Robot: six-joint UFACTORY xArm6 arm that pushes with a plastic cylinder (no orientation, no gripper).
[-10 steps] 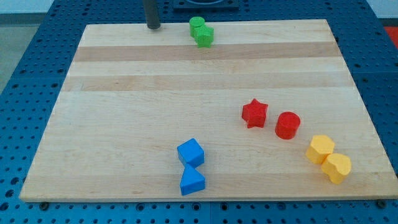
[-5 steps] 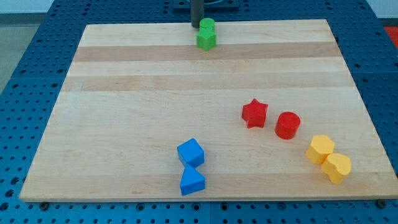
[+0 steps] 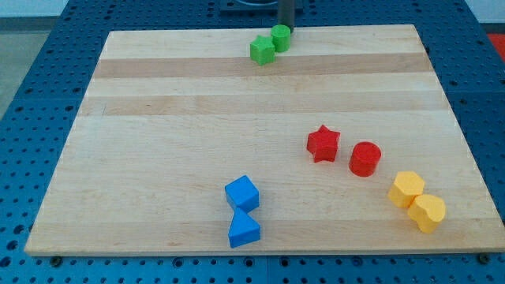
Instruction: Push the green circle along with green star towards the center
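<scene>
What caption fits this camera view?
My tip sits just behind the green circle, which touches the green star.

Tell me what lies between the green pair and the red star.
Nothing: in the camera view, only bare wooden board separates the green star and green circle from the red star.

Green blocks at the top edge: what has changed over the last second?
My tip swept from the view's left to the right along the top edge, passing behind the green pair. The green circle was carried rightward and now sits right of the green star, which barely shifted. The red, yellow and blue blocks stayed put.
</scene>
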